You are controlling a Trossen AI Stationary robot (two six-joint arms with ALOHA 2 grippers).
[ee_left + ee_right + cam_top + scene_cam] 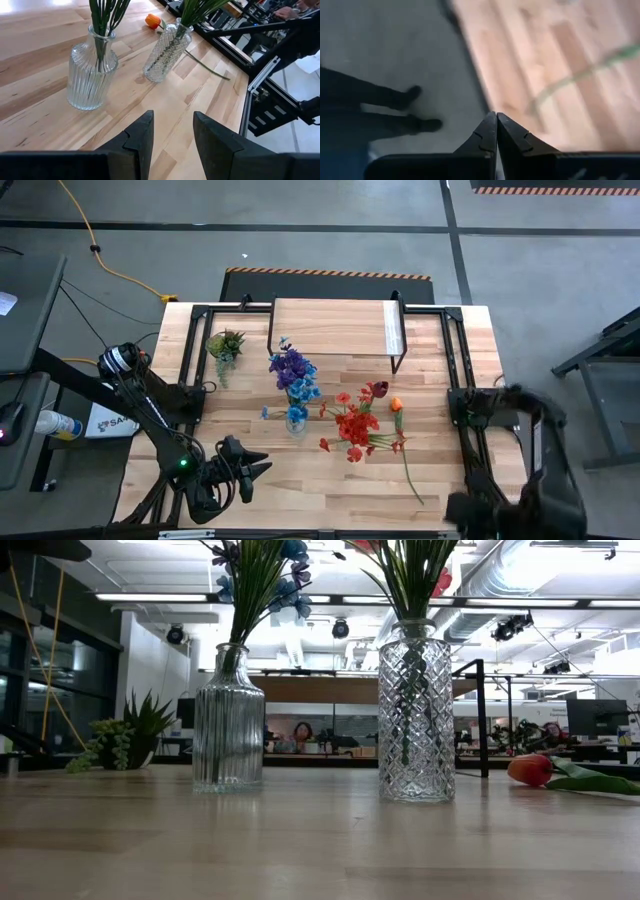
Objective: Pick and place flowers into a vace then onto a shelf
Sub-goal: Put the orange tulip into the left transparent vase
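Note:
Blue and purple flowers (293,375) stand in a ribbed glass vase (229,720). Red flowers (355,425) stand in a diamond-cut glass vase (415,715) to its right. One orange flower (397,405) lies flat on the table, its stem (410,470) running toward the near edge. The shelf (335,327) stands at the table's far middle. My left gripper (172,130) is open and holds nothing; it hovers near the table's near left, pointing at the vases. My right gripper (496,120) is shut on nothing, raised over the table's edge near the stem (580,75).
A small green potted plant (225,343) sits at the far left of the table. Dark metal frame rails (455,370) run along the table's sides. My right arm (520,440) reaches over the table's near right corner. Bare planks lie along the near edge (330,500).

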